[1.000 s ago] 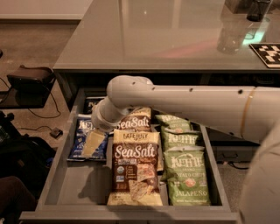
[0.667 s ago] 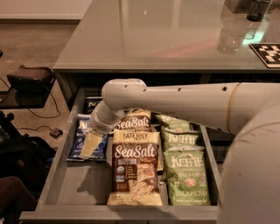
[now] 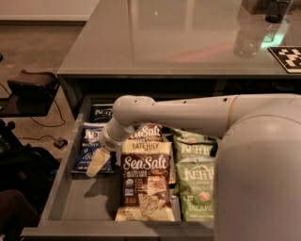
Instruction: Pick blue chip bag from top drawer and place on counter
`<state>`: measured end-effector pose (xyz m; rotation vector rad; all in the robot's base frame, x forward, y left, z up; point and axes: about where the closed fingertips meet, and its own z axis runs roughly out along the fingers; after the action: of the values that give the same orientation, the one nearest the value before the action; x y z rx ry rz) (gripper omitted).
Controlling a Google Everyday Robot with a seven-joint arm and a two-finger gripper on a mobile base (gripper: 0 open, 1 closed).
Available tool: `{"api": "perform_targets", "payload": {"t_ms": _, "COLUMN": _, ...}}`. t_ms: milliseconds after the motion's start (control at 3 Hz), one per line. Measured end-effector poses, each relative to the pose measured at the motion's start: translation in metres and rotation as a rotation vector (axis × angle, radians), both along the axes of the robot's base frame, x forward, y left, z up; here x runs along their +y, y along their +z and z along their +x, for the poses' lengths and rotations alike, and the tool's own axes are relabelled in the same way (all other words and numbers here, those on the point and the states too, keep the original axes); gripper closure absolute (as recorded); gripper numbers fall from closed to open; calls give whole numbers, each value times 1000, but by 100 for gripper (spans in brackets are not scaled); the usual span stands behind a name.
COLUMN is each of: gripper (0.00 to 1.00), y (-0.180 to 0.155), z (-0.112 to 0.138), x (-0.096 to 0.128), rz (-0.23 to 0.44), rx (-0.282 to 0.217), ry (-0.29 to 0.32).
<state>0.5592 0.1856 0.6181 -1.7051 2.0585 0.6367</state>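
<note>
The top drawer (image 3: 89,200) stands pulled out below the counter (image 3: 178,42). The blue chip bag (image 3: 90,141) lies flat in the drawer's left row. A darker navy bag (image 3: 101,113) lies behind it. My white arm reaches in from the right, and the gripper (image 3: 97,161) hangs over the near end of the blue chip bag, touching or just above it. A brown Sea Salt bag (image 3: 143,181) fills the middle row, right beside the gripper. Green Kettle bags (image 3: 195,188) lie in the right row.
A black stool (image 3: 30,89) and cables stand on the floor left of the drawer. A clear bottle (image 3: 249,40), dark cups (image 3: 275,9) and a black-and-white marker tag (image 3: 288,57) sit on the counter's far right. Bare drawer floor lies in front of the blue bag.
My arm has shifted slightly left and lower into the drawer, bringing the gripper down over the near end of the blue chip bag. The bags have not moved.
</note>
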Motion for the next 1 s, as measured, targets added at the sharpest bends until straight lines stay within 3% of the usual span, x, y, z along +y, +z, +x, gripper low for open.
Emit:
{"api": "perform_targets", "payload": {"t_ms": 667, "gripper": 0, "y": -29, "z": -5, "x": 15, "rz": 37, "rx": 59, "ry": -51}}
{"api": "perform_targets", "payload": {"t_ms": 1000, "gripper": 19, "y": -29, "z": -5, "x": 15, "rz": 37, "rx": 60, "ry": -51}}
